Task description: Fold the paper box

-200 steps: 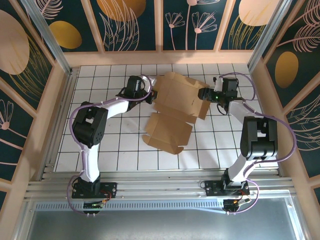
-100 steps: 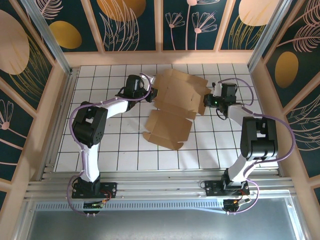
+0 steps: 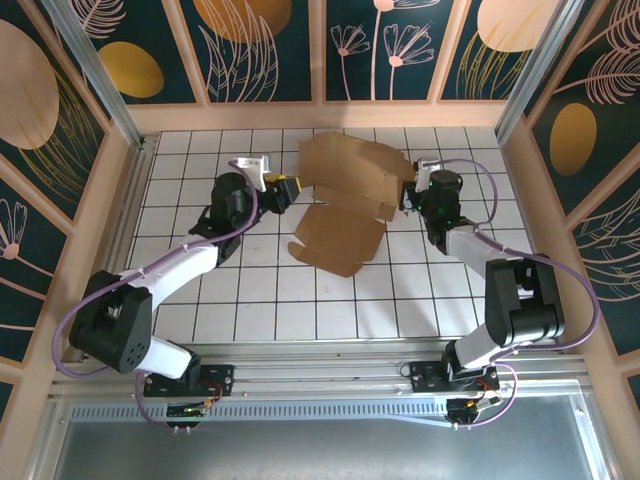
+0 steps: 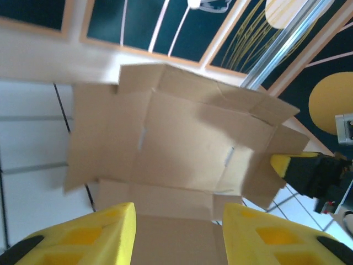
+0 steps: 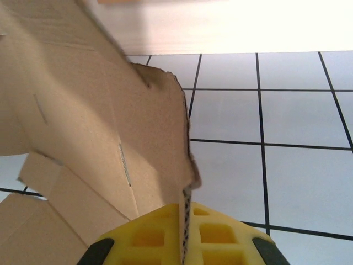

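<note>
— Paper box [image 3: 350,170]: where does it sit, for the caption?
— Upper centre of the overhead frame, on the white tiled table [image 3: 210,300]. It is an unfolded brown sheet, long axis running from the top of the frame down toward the middle, slightly slanted. The far panels look lifted off the tiles; the near panel lies flat.
— Who has hold of it?
— The right gripper [image 3: 408,192]. Its wrist view shows the jaws closed tight on the sheet's ragged right-hand edge, cardboard pinched between the yellow fingers [image 5: 143,237].
— And the left?
— The left gripper [image 3: 284,187] hovers just beside the sheet's left edge, jaws partly apart, nothing pinched between them. From its own camera the sheet lies straight ahead, beyond its fingertips [image 4: 105,232].
— So what does the next move turn on?
— Likely that small gap. In the overhead frame the sheet lies to the right of the left gripper, crosswise to its reach, with the two grippers on opposite sides. The left arm is free and nearest the left flaps, so it would probably come in from there while the right anchors the other edge.
</note>
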